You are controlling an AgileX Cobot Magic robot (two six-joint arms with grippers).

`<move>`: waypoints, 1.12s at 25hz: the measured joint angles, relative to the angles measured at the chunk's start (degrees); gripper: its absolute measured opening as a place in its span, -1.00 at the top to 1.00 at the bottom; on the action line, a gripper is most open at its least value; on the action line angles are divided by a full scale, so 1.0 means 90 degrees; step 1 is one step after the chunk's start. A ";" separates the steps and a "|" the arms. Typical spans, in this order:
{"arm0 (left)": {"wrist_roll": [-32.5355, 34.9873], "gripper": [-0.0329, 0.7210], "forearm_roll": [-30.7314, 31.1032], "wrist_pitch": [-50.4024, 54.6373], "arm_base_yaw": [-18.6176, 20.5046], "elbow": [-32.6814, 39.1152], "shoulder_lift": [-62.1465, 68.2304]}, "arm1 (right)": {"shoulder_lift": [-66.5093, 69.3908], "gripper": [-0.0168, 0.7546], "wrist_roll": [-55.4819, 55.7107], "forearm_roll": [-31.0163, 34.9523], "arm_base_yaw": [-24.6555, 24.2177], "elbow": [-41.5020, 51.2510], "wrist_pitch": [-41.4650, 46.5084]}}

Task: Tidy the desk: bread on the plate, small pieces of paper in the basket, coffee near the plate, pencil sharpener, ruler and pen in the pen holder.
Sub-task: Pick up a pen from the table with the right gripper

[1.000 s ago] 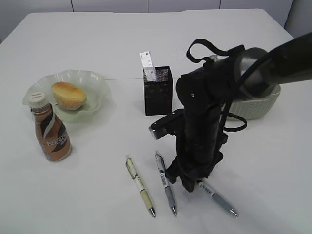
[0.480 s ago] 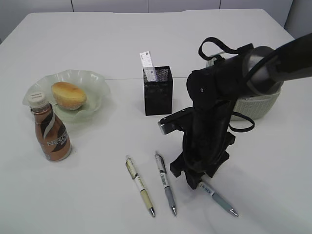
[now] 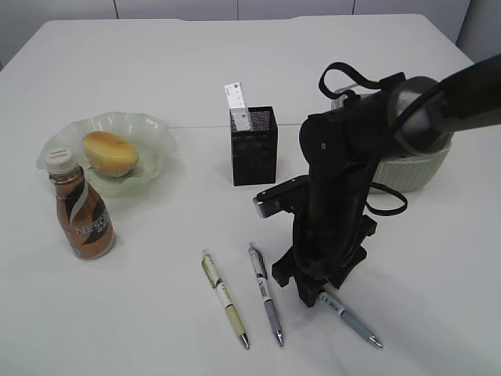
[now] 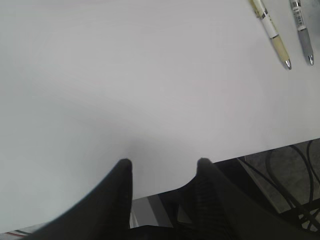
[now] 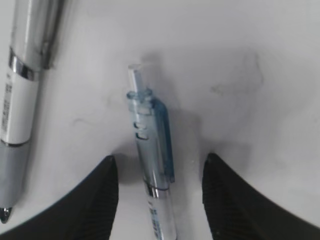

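While its jaws stand spread and touch nothing, the right gripper [image 5: 159, 197] straddles the blue-clipped pen [image 5: 152, 175] lying on the desk [image 3: 156, 313]. Two more pens [image 3: 266, 294] lie just left. Behind, the ruler [image 3: 235, 102] stands in the pen holder [image 3: 254, 149]. The left gripper [image 4: 162, 167] hangs parted, holding nothing.

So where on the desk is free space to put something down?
Bare: the far desk behind the pen holder, and the front left corner below the coffee. Crowded: front centre, three pens and the right gripper.
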 joint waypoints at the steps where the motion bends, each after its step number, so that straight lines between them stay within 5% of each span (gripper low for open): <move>1: 0.0000 0.10 0.0000 0.0000 0.0000 0.0000 0.0000 | 0.0015 -0.15 0.0000 0.0000 0.0000 0.0000 0.0000; 14: 0.0000 0.10 0.0000 0.0000 0.0000 0.0000 0.0000 | 0.0018 -0.12 -0.0083 0.0009 0.0000 0.0000 0.0000; 22: 0.0000 0.10 0.0000 0.0000 0.0000 0.0000 0.0000 | 0.0117 0.54 -0.0151 -0.0026 0.0000 -0.0055 0.0027; 28: 0.0000 0.10 0.0000 0.0000 0.0000 0.0000 0.0000 | 0.0225 0.66 -0.0164 -0.0046 0.0000 -0.0161 0.0239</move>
